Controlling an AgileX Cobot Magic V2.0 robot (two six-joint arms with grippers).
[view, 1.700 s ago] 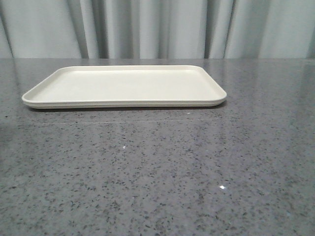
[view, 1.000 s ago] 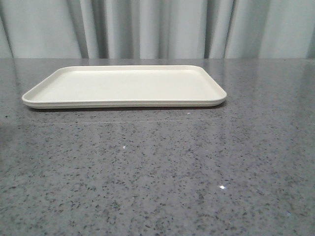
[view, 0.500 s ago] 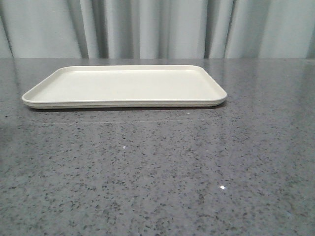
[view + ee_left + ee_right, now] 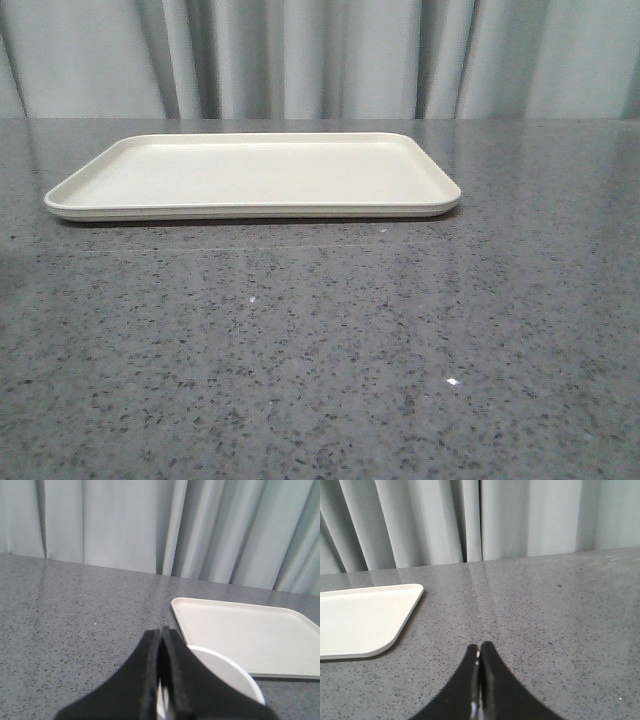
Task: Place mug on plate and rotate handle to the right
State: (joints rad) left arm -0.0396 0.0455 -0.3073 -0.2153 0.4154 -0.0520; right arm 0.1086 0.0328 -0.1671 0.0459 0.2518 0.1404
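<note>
The cream plate lies bare at the back middle of the grey table in the front view; neither arm shows there. In the left wrist view my left gripper is shut, its black fingers pressed together above the white mug, whose round rim shows just past them, close to the plate's near corner. The mug's handle and print are hidden. In the right wrist view my right gripper hangs shut over bare table, with nothing in it, off to the side of the plate's rounded corner.
Speckled grey stone tabletop runs wide in front of the plate. Pale grey curtains hang behind the table's far edge.
</note>
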